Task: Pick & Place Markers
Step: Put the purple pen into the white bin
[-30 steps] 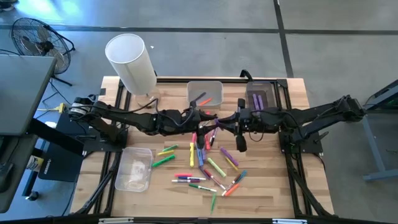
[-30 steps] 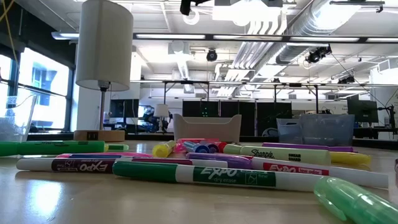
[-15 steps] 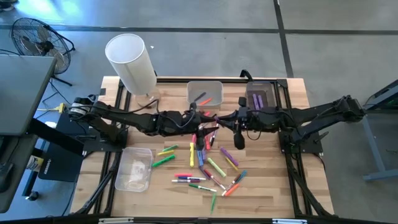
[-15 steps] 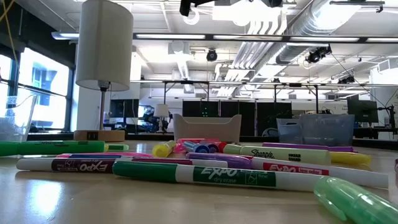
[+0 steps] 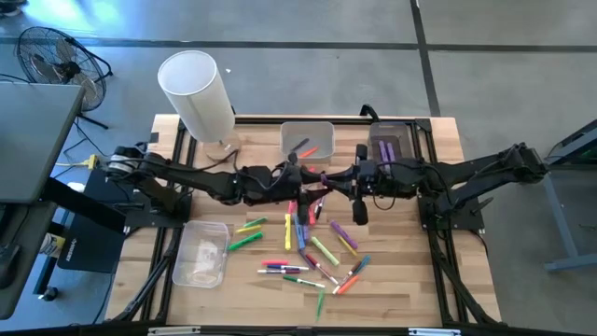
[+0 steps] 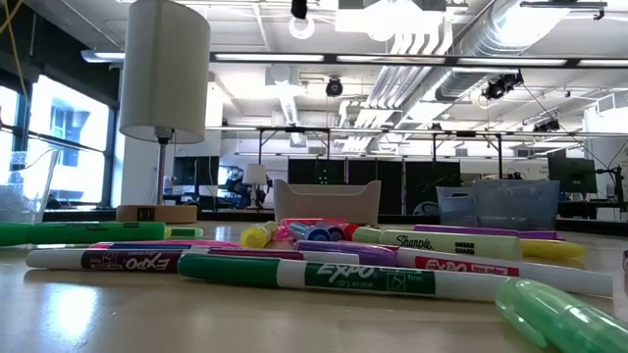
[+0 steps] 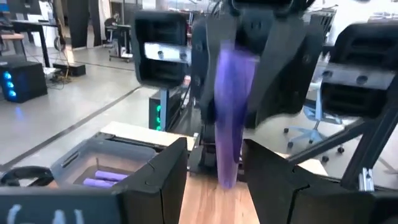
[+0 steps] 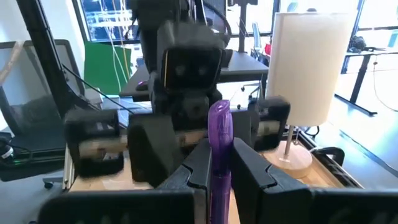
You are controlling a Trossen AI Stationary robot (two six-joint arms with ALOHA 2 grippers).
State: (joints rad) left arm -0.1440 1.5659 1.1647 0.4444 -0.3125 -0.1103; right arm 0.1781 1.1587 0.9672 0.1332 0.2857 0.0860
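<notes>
Two grippers, tip to tip, up above the middle of the table [image 5: 392, 280]. With the right gripper [image 8: 219, 152], squeezes tight on a purple marker [image 8: 219, 134], upright between its fingers. With the left gripper [image 7: 214, 152], waits with fingers apart, one on each side of that same marker; cannot tell if touching it. Down below, lots of other markers [image 5: 312, 247] loose on the wood, in green, pink, blue and yellow. Behind, a few in a clear bin [image 5: 307, 140], and purple ones in a dark bin [image 5: 392, 142]. Near the far left corner, a white lamp [image 5: 196, 93].
</notes>
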